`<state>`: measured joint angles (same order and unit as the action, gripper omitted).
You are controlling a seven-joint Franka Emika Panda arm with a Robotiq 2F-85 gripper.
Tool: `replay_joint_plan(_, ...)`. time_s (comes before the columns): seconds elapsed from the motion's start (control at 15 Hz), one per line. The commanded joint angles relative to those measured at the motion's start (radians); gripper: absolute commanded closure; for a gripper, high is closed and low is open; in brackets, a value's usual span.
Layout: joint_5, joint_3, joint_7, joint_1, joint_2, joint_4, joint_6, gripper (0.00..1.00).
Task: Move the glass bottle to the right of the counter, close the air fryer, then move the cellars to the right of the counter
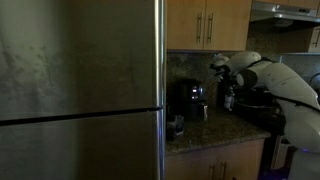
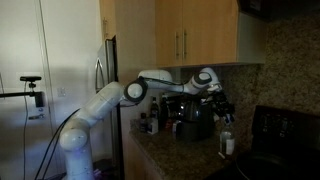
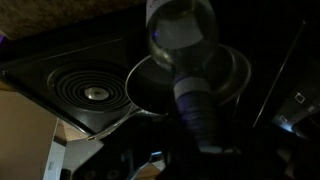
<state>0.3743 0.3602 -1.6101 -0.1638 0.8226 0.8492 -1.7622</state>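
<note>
— What is the exterior view with the refrigerator [image 1: 80, 90] giving you?

— The refrigerator is filling the left half of the frame, and its edge is cutting off the counter [image 1: 215, 135]. The air fryer [image 1: 188, 100] is standing at centre. The gripper [image 1: 228, 92] is hanging just right of it, under the cabinets. Small pale shapes at lower centre may be the cellars [image 1: 177, 124]; it is too dim to be sure.

— And the exterior view showing the whole arm?

— The arm [image 2: 110, 100] is reaching from lower left to centre right. The glass bottle [image 2: 227, 138] is hanging below the gripper [image 2: 220, 108], between the air fryer [image 2: 192, 118] and the stove [image 2: 285, 130]. Bare counter [image 2: 190, 158] is showing below it.

— The wrist view?

— Here the grip is showing up close. The jaws are clamping tight on the glass bottle [image 3: 185, 60], which is filling the centre. A stove burner [image 3: 95, 92] is lying at the left.
</note>
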Motion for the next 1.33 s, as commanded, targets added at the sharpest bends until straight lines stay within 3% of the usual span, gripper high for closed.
replay_joint_plan(0.0,-0.014,-0.007,-0.023,-0.023,0.033,-0.029,-0.087,0.94)
replay_joint_plan(0.2,-0.017,-0.006,-0.016,-0.022,0.023,-0.014,-0.072,0.94)
replay_joint_plan(0.27,-0.022,-0.009,-0.005,-0.023,0.019,-0.012,-0.051,0.52)
replay_joint_plan(0.4,-0.024,-0.012,0.008,-0.021,0.010,-0.006,-0.026,0.44)
replay_joint_plan(0.73,-0.029,-0.019,0.023,-0.016,-0.009,-0.010,0.005,0.01)
replay_joint_plan(1.27,-0.050,-0.052,0.017,-0.017,-0.062,0.018,-0.081,0.00)
